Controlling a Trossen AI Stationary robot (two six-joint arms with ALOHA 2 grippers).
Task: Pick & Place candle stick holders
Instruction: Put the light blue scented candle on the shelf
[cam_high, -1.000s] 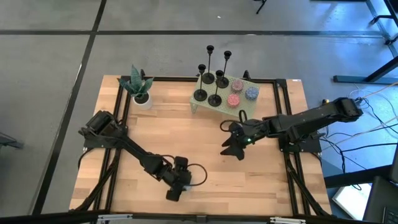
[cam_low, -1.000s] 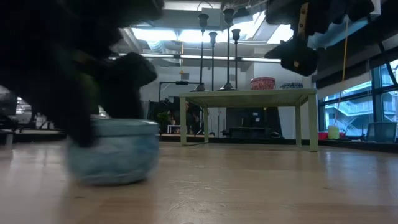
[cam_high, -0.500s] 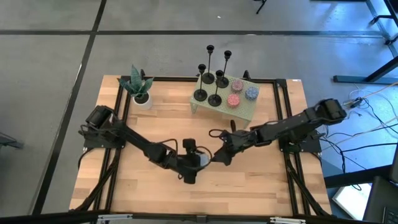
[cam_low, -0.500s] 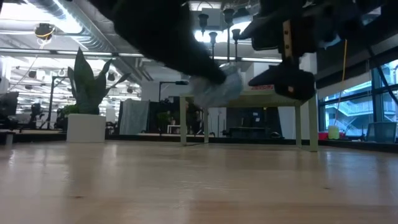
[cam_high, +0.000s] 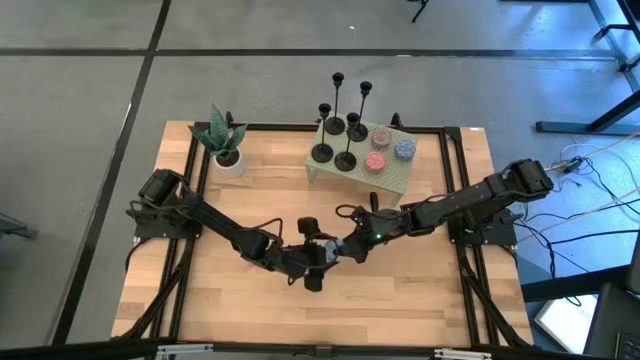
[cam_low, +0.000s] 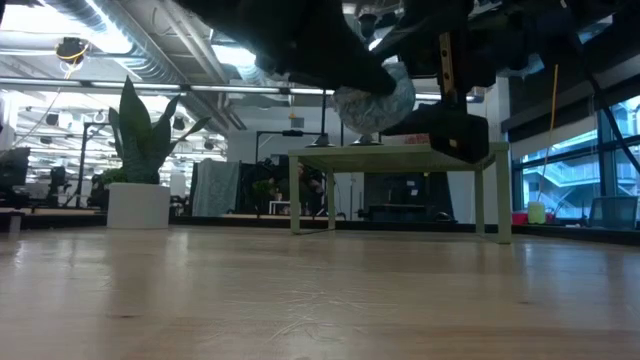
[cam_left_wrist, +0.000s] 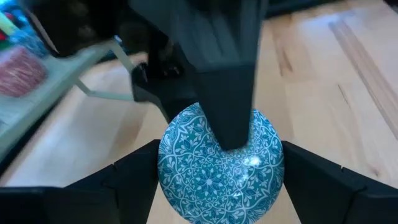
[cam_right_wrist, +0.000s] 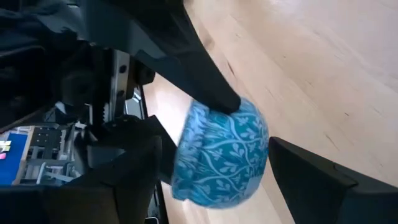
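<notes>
A blue patterned bowl (cam_left_wrist: 221, 171) hangs above the middle of the table, with my left gripper (cam_left_wrist: 221, 149) shut on it. My right gripper (cam_right_wrist: 217, 149) reaches in from the table's right, open, its fingers standing on either side of the same bowl (cam_right_wrist: 217, 155). In the high view the two grippers meet at the bowl (cam_high: 328, 254). Several black candle stick holders (cam_high: 345, 125) stand upright on their round bases on a small green table (cam_high: 398, 182) at the far side. No gripper is near them. My left gripper pinches the bowl's round wall (cam_left_wrist: 164, 171) between its two fingers, one on each side. The fingers come from the table's left, slanting a little downward. The bowl (cam_low: 375, 100) is tipped and lifted clear of the table. My right gripper has one finger (cam_left_wrist: 227, 118) lying over the bowl; I cannot tell whether it touches.
A potted plant (cam_high: 222, 145) stands at the far left corner. On the green table beside the candlesticks sit pink (cam_high: 378, 160) and blue (cam_high: 403, 150) round things. Bare wood lies toward the near edge (cam_high: 330, 320) and the left.
My left gripper has lifted the blue bowl off the table near the front edge and carried it up and toward the table's right, tipping upward. The bowl now hangs clear and tilted. My right gripper has come down and toward the left, closing in around the bowl.
</notes>
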